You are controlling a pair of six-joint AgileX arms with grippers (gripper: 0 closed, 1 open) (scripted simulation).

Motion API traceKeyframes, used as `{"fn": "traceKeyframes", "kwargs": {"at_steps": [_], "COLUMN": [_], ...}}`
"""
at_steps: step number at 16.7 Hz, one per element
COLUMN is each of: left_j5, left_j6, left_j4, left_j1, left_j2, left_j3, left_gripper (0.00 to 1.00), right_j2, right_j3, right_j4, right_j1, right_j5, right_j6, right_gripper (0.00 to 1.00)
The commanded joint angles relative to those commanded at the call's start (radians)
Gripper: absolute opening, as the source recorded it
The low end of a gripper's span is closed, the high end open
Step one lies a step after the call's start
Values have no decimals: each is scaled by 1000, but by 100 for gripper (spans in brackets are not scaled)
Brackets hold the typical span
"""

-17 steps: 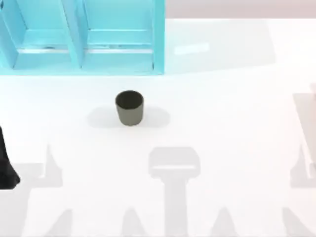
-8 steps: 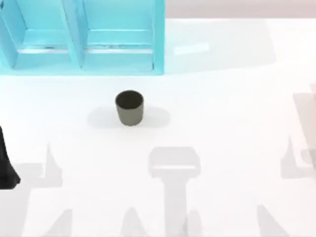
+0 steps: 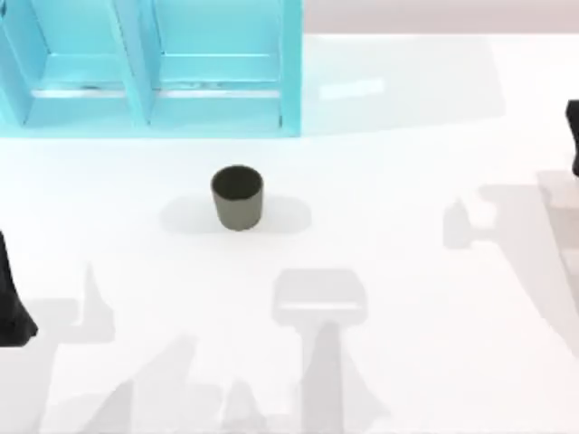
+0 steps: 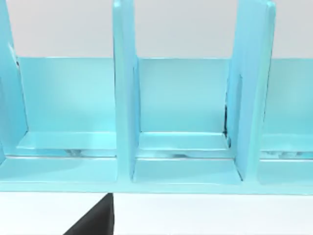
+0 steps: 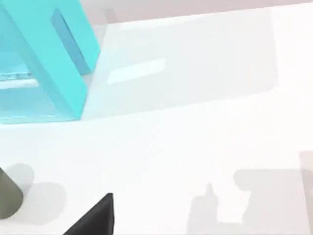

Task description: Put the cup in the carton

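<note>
White tabletop [image 3: 407,271] runs across the whole scene, with soft shadows of the arms laid over its near half. At the right edge, a dark part of the right gripper [image 3: 574,136] is seen, well apart from everything else; how far its fingers are spread cannot be told, and nothing is seen held by it. The left gripper [image 3: 11,298] is seen as a dark shape at the near left edge; its opening cannot be told either, and it is judged to be parked.

Outward from there, the cup [image 3: 237,196] is found standing upright on the table, left of centre, mouth up, untouched. Beyond it, at the far left, the turquoise carton [image 3: 291,72] is set with its open compartments facing the near side, divided by upright panels.

The step in hand is judged to be the reach for the cup. It is best approached from the right side with fingers spread wider than the rim, lowered squarely around the wall, and closed gently so that the cup is not tipped or pushed.
</note>
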Motion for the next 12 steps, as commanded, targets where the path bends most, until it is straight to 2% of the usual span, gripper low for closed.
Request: {"fn": "traceKeyframes", "kwargs": {"at_steps": [12], "left_j5": [0], "left_j6": [0], "left_j4": [0], "left_j1": [0], "left_j2": [0], "left_j3": [0], "left_gripper": [100], "right_j2": [1158], "right_j3": [1150], "right_j4": [-577], "right_j1": [375], "right_j5": [148], "right_j6": [378], "right_gripper": [100]}}
